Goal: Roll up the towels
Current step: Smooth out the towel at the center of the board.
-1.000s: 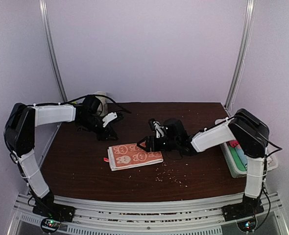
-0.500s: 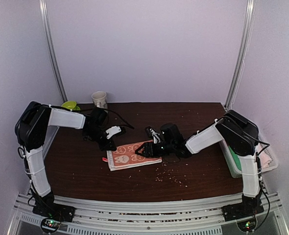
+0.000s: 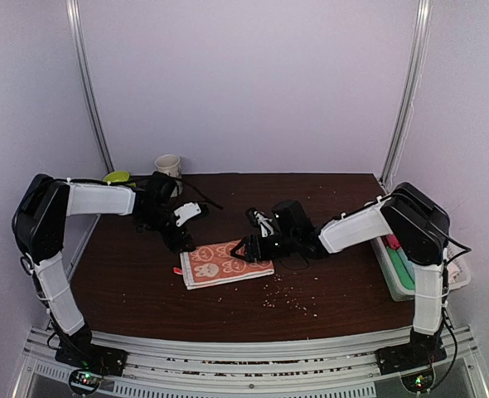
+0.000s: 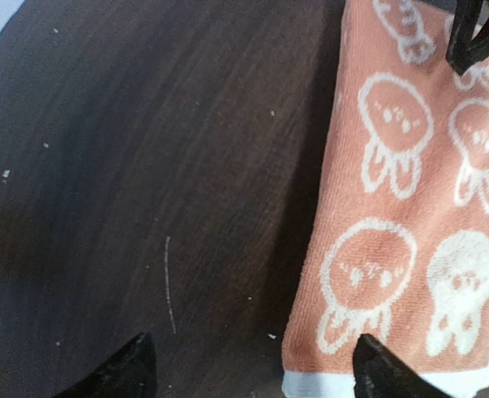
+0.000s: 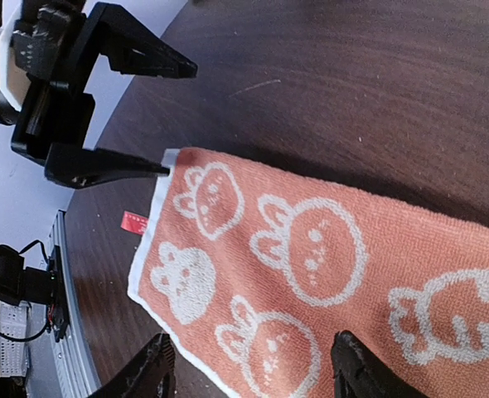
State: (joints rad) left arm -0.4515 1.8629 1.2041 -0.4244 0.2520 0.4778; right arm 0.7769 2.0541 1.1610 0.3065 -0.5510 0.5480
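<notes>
Midway across the table (image 3: 128,282), flat folded orange towel (image 3: 226,264) with white bunnies, hem (image 5: 149,249) and red tag (image 5: 133,222) at left end, long axis left-right, left gripper (image 4: 253,373) and right gripper (image 5: 253,373) both spread apart.

Soft, even light fills the overhead view. Pale glare streaks the dark counter (image 5: 377,50) in the right wrist view; a shadow edges the towel (image 4: 410,207) in the left

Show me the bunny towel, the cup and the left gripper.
bunny towel (image 3: 226,263): top view, middle of the folded cloth.
cup (image 3: 168,168): top view, its side wall.
left gripper (image 5: 182,118): right wrist view, midway between its open fingertips.
</notes>
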